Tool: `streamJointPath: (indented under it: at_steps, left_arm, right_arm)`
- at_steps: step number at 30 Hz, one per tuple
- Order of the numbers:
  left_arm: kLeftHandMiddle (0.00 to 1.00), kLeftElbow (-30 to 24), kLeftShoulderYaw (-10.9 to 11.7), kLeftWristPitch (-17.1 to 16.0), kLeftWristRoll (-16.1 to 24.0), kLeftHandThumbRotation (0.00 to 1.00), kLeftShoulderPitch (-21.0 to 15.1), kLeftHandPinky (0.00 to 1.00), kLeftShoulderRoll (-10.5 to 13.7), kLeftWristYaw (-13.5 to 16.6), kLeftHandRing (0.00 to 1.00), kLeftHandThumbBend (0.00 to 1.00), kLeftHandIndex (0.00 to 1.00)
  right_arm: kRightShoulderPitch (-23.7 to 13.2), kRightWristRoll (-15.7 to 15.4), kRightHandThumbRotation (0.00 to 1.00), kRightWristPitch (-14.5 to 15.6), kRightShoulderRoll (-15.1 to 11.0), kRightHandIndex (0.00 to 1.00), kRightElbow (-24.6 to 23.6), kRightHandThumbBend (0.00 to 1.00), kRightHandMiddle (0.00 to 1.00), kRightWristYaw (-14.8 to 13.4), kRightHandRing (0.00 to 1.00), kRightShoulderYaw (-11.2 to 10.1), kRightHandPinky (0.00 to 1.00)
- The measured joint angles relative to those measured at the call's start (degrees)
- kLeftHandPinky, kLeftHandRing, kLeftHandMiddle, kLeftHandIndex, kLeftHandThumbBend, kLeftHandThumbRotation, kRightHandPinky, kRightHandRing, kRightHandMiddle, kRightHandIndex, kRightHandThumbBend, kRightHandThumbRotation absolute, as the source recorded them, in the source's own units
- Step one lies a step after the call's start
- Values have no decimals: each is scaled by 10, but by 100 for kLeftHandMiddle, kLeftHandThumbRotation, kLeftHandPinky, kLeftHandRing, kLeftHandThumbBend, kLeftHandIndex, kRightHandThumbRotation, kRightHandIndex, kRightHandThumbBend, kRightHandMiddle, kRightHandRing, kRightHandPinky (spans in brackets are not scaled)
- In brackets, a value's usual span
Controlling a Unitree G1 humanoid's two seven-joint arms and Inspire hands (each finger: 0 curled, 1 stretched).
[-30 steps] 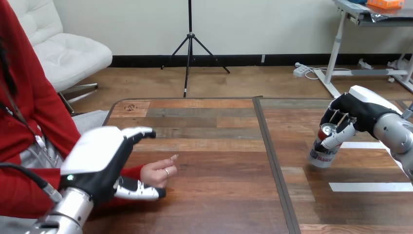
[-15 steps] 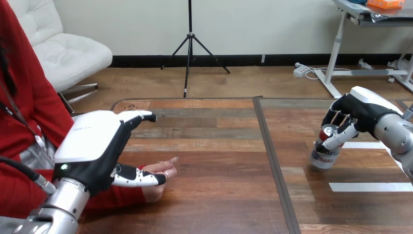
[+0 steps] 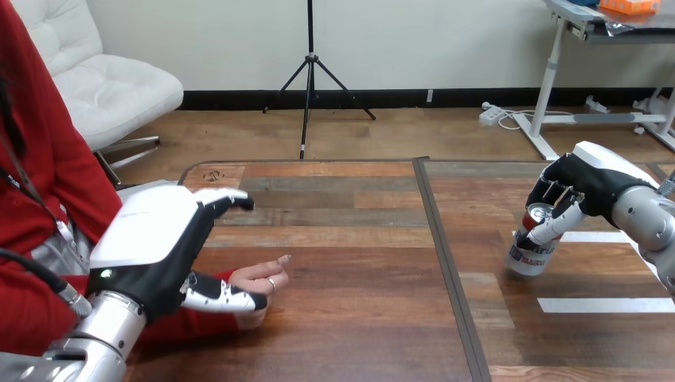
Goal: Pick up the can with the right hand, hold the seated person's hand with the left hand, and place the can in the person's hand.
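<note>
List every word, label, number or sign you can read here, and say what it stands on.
The can, with the right hand curled round it: dark and red print on its side, too blurred to read.
The white strips on the table: blank, no text.
Nothing else here carries readable text.

Bright, even indoor light; soft, faint shadows on the table [image 3: 350, 263]

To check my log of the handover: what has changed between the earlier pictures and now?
The left robot hand rose slightly, still open beside the person's hand, thumb a little closer to it. Nothing was grasped or released. The right robot hand stays curled round the can, and the person's hand has not moved.
</note>
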Motion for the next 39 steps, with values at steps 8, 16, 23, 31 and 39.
streamJointPath:
  at_steps: [8,16,23,31,39]
  left_arm:
    - [80,7,-5,16,-3,26,-6,70,12,-49,78,100,78]
    - [79,30,-11,8,-18,26,-20,69,25,-74,77,100,77]
    - [81,44,-18,3,-23,26,-33,71,36,-92,78,100,78]
    - [81,63,-25,2,-22,26,-47,73,44,-104,79,100,78]
    - [80,92,-32,-7,-15,25,-62,72,53,-96,78,100,78]
  right_arm:
    - [0,0,0,0,0,48,0,81,58,0,59,0,57]
    - [0,0,0,-1,0,48,0,81,56,0,56,0,53]
    - [0,0,0,-3,0,47,0,81,54,0,53,0,49]
    - [0,0,0,-3,0,47,0,81,52,0,51,0,47]
    - [0,0,0,-3,0,47,0,81,53,0,53,0,49]
